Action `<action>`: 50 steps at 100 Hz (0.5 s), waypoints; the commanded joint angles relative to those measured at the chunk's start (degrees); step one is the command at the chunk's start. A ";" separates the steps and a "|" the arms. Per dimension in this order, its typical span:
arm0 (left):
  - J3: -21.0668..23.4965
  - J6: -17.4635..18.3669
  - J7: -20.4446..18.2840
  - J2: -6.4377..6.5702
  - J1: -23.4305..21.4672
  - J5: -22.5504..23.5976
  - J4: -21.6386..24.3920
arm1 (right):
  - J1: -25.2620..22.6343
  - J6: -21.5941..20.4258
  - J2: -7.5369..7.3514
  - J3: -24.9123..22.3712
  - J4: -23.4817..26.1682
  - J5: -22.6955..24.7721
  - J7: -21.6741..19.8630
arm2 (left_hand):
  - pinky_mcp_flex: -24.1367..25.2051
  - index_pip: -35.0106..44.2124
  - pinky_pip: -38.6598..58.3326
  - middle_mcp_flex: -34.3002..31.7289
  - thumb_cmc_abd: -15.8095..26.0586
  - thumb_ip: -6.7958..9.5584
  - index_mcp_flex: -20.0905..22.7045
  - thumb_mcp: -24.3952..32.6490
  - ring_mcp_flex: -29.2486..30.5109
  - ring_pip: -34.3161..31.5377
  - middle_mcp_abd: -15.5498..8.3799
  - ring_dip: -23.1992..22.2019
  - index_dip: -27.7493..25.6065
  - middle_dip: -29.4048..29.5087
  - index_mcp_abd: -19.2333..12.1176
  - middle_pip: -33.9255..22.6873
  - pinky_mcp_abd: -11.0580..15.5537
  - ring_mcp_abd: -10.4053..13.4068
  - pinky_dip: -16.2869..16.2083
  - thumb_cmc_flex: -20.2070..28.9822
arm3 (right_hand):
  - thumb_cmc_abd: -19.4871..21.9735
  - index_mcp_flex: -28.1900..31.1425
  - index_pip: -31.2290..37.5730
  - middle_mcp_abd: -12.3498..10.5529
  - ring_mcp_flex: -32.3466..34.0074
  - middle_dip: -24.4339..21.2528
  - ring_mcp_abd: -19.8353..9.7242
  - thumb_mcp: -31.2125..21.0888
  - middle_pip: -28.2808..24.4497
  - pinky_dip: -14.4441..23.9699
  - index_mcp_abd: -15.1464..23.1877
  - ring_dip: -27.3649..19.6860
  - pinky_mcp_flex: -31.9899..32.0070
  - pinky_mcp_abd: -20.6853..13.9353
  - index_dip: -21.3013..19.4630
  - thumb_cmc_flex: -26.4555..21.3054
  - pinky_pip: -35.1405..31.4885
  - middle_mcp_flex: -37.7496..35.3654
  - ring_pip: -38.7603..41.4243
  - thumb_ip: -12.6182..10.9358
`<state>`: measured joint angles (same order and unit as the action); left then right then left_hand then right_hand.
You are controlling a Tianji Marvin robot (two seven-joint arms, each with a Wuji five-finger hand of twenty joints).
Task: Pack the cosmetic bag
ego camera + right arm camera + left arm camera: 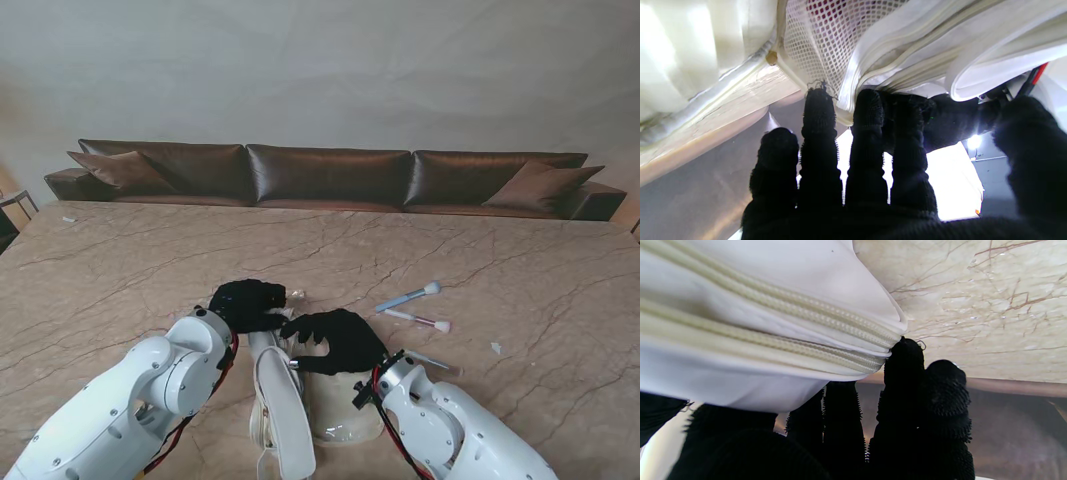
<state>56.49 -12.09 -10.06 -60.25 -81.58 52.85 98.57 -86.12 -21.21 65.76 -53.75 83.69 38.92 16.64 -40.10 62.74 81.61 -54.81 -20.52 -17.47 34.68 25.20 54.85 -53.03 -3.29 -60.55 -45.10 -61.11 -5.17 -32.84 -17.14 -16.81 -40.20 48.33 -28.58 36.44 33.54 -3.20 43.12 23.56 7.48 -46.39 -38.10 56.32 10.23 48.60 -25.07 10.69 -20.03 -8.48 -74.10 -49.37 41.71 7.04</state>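
White fabric bag point(300, 400) with ribbed zipper and mesh pocket, on marble bench point(520, 280) nearest me | left hand point(245, 303) in black knit glove pinches bag's far rim | right hand point(338, 338) part open at rim | three slim brushes point(408, 297) right, apart.

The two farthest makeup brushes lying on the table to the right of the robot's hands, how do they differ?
The blue-handled brush lies farther from me and looks longer; the pink-tipped brush lies nearer and looks shorter. The blue-handled brush slants, its pale head pointing away from me to the right; the pink-tipped brush lies nearly level, its head also to the right. Both rest loose on the marble table, outside the cosmetics bag, untouched by either hand.
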 commanded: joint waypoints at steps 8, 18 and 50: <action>0.22 0.52 2.23 -0.94 -1.65 -1.08 -0.25 | -1.47 1.43 -0.43 -1.46 1.80 1.49 0.53 | 7.24 -5.36 -5.55 7.07 -3.23 3.99 -3.80 20.85 -6.95 11.80 -0.30 6.53 6.97 6.84 -4.97 2.73 0.79 5.92 -0.66 -7.75 | 2.54 -1.20 0.09 -0.86 -1.65 -2.36 -2.42 3.60 3.81 -3.94 0.42 -4.00 2.82 -0.03 1.62 0.39 6.03 3.71 -5.00 -2.21; 0.89 0.88 3.45 -1.18 -2.14 -1.69 -0.04 | -1.89 2.12 -0.39 -2.28 2.31 1.46 0.76 | 12.25 -12.55 -10.15 15.50 -1.16 8.86 -6.77 22.32 -11.55 16.79 0.26 10.19 10.77 22.76 -1.78 0.66 0.60 5.31 -0.17 -18.97 | 2.85 -1.34 -0.09 -0.74 -2.33 -3.01 -2.56 5.03 4.31 -5.57 0.43 -5.14 3.66 -0.05 1.63 0.24 7.93 4.84 -6.50 -3.12; 2.98 1.80 2.59 -1.01 -3.92 -1.22 2.84 | -3.84 4.13 -0.43 -4.79 3.66 2.61 2.06 | 25.39 -33.95 -24.66 28.60 7.76 16.67 -11.30 9.14 -23.39 32.28 2.51 24.03 21.79 36.77 3.85 13.85 -2.83 4.74 2.52 -32.57 | 2.56 -2.06 -0.32 -0.83 -3.27 -3.64 -2.81 5.75 4.67 -7.32 0.57 -6.14 4.66 -0.17 1.58 0.30 9.83 5.87 -8.01 -3.89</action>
<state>59.12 -10.07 -7.12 -61.24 -84.63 51.21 100.03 -89.06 -17.52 65.37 -58.21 86.73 41.44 18.41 -16.72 32.69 59.10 -29.34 -15.16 -2.83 25.68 37.25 33.75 -23.53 -1.86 -39.93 -25.32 -26.86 -2.39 -21.65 -18.28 -12.28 -38.47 17.84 -27.42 36.37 33.54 -3.21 40.59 20.29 6.76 -41.56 -34.57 49.25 10.23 42.86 -21.43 10.70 -19.26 -8.48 -64.77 -45.80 34.23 4.06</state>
